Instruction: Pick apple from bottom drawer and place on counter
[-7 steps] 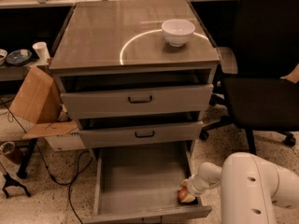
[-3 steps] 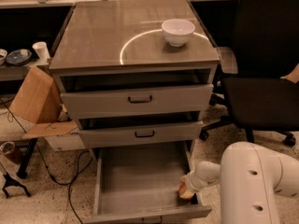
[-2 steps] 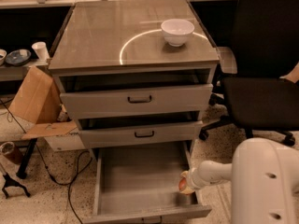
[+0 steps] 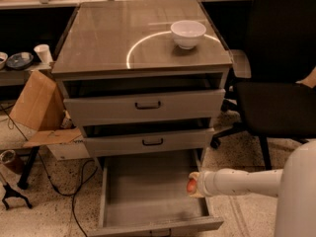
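The bottom drawer (image 4: 140, 194) is pulled wide open and its grey floor is bare. My gripper (image 4: 194, 185) reaches in from the right on a white arm, at the drawer's right wall and raised above the floor. It is shut on the apple (image 4: 190, 185), a small reddish fruit showing at its tip. The counter (image 4: 108, 38) is the glossy grey-brown cabinet top above, with a curved white ring of light on it.
A white bowl (image 4: 188, 33) stands on the counter at the right. The two upper drawers (image 4: 148, 105) stand slightly open. A black office chair (image 4: 281, 83) is close on the right. A cardboard box (image 4: 37, 105) and cables lie on the floor at left.
The apple lay low at the drawer's front right with the gripper over it. Now the gripper has risen and drawn back slightly, carrying the apple up off the drawer floor.
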{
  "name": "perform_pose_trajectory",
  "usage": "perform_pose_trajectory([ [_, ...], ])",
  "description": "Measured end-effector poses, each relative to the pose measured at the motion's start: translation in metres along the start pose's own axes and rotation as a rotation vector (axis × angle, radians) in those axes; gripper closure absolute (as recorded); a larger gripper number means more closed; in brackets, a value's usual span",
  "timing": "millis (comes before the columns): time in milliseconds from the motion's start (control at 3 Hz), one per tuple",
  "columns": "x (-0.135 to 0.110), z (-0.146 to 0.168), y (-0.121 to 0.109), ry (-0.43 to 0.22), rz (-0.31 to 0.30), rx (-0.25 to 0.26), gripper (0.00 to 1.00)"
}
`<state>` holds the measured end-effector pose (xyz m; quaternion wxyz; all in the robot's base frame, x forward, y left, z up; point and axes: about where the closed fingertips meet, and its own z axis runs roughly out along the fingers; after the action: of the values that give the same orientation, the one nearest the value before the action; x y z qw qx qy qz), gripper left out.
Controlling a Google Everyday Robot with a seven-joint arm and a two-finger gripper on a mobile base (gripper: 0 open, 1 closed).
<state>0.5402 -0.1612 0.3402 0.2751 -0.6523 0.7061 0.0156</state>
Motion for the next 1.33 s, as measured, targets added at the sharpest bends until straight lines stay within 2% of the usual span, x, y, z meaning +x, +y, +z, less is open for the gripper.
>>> perform_pose_trajectory([
  [333,-0.044,-0.048,-0.011,-0.006,0.004,0.051,1.0],
  [667,-0.086,-0.088,-0.01,0.016,0.038,0.058,1.0],
  [1000,-0.114,-0.129,-0.004,0.069,0.085,0.02,1.0],
  [1333,-0.109,-0.176,0.008,0.152,0.163,-0.002,1.0],
])
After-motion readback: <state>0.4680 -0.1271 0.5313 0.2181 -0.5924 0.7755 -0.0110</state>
